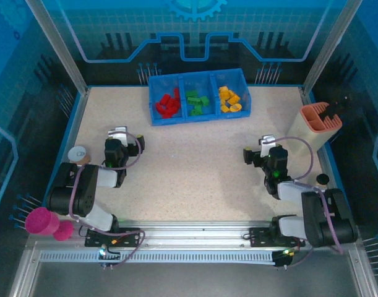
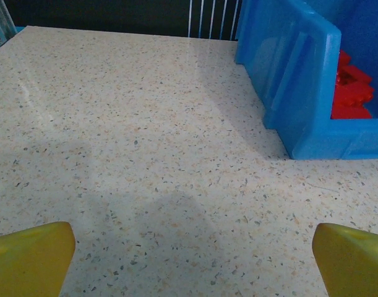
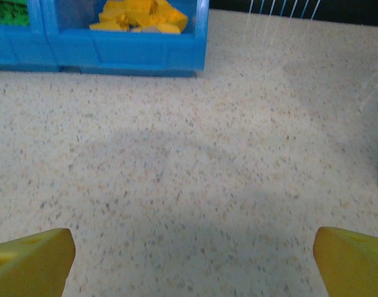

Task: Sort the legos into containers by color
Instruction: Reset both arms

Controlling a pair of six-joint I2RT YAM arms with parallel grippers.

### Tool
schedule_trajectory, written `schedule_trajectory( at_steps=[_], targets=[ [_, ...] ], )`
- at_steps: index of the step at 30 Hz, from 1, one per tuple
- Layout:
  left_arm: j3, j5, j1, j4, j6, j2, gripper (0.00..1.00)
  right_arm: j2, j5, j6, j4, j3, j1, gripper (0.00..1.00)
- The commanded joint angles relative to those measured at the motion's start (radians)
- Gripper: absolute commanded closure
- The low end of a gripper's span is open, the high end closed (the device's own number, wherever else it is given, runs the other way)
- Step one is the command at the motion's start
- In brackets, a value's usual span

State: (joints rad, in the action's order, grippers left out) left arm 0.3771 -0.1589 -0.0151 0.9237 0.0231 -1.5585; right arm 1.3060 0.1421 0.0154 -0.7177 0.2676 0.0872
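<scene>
1. Blue tray (image 1: 176, 77) of plastic sits on the speckled counter (image 1: 195, 179) against its far edge, about midway along. Dividers split it into three compartments side by side.
2. Red legos (image 1: 169, 104) are piled in the compartment nearest the counter's left edge. Green legos (image 1: 197, 102) lie in the middle one, and orange-yellow legos (image 1: 229, 100) lie in the one nearest the right edge.
3. Every brick in view lies inside the tray.
4. The left end effector (image 1: 119, 132) is over the left half of the counter, a short way from the tray and about midway between the near and far edges. Its fingers are spread wide and empty.
5. In the left wrist view its yellow fingers (image 2: 31, 257) sit in the lower corners, with bare counter across the gap. The tray's outer corner (image 2: 300, 80) stands ahead to the right, and the red bricks (image 2: 352, 86) show behind its wall.
6. The right end effector (image 1: 266, 142) is over the right half of the counter, also a short way from the tray. Its fingers are wide apart and grip nothing.
7. In the right wrist view its yellow fingers (image 3: 352, 260) frame bare counter. The tray's near wall (image 3: 124, 49) runs along the top left, with orange-yellow bricks (image 3: 139, 15) and a patch of green ones (image 3: 9, 12) behind it.
8. A tall salmon-and-beige holder (image 1: 318, 127) stands at the right edge.
9. A pink cup (image 1: 43, 221) lies just beyond the near left corner.
</scene>
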Motion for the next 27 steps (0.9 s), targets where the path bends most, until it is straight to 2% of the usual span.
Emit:
schedule_trajectory(
  at_steps=[1, 6, 8, 11, 20, 27],
  targets=[
    [0.001, 0.022, 0.004, 0.004, -0.010, 0.005, 0.01, 0.075, -0.043, -0.025, -0.252, 0.016, -0.016, 0.00],
    [0.001, 0.022, 0.004, 0.004, -0.010, 0.006, 0.01, 0.260, -0.046, -0.028, -0.430, 0.022, -0.014, 0.00],
    [0.001, 0.022, 0.003, 0.003, -0.010, 0.006, 0.01, 0.217, -0.046, -0.027, -0.247, 0.076, -0.013, 0.00],
    [0.001, 0.021, 0.004, 0.004, -0.010, 0.006, 0.01, 0.231, -0.042, -0.043, -0.189, 0.119, 0.000, 0.00],
    [0.002, 0.021, 0.004, 0.004, -0.011, 0.006, 0.01, 0.236, -0.028, -0.030, -0.188, 0.124, -0.007, 0.00],
    [0.003, 0.022, 0.003, 0.003, -0.011, 0.006, 0.01, 0.237, -0.140, -0.031, -0.151, 0.143, -0.038, 0.00]
  ],
)
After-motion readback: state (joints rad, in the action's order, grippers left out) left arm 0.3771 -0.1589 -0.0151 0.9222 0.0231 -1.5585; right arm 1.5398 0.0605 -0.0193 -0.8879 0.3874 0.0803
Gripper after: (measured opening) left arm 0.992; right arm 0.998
